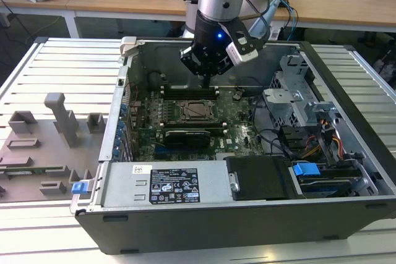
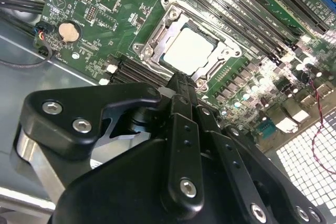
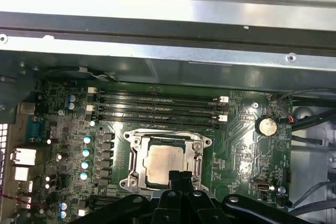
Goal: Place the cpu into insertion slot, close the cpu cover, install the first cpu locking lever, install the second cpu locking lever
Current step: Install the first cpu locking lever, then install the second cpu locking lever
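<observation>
Already the cpu sits in the insertion slot at lower centre of the first wrist view, the cpu cover framing it. Fingers pressed together and empty, the gripper hangs above centre frame in the exterior view, the socket just below its tip.

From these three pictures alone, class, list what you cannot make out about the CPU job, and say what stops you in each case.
- End effector fingers, open or shut: they run together in both wrist views.
- Near edge of the cpu and cpu cover: hidden by the end effector in the first wrist view.
- Locking levers, latched or not: too small in the exterior view, partly hidden in the second wrist view.
- Insertion slot contacts: covered by the cpu.
</observation>
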`<action>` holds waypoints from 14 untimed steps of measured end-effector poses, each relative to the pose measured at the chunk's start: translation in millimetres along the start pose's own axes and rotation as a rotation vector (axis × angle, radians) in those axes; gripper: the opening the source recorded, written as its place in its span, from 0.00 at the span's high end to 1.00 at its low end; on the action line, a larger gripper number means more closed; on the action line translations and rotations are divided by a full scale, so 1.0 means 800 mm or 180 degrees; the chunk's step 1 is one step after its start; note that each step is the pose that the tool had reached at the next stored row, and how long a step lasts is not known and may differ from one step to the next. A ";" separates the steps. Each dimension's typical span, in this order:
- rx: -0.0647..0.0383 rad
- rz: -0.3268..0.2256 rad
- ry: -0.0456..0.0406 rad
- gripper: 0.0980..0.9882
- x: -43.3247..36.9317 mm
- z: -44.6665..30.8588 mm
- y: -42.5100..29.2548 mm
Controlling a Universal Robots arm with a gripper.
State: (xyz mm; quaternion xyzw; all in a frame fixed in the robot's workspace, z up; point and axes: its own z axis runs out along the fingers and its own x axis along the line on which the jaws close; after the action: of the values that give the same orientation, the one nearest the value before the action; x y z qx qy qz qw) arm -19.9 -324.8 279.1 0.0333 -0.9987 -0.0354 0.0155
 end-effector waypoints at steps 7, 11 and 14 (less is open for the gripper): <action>-0.0001 0.0000 0.0000 0.99 0.000 0.0000 0.0000; -0.0001 0.0000 0.0000 0.99 0.001 -0.0007 -0.0125; -0.0001 0.0000 0.0000 0.99 0.002 -0.0012 -0.0275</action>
State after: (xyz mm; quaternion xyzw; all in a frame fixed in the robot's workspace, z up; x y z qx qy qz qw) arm -19.9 -346.8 278.5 0.0334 -0.9987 -0.0355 0.0155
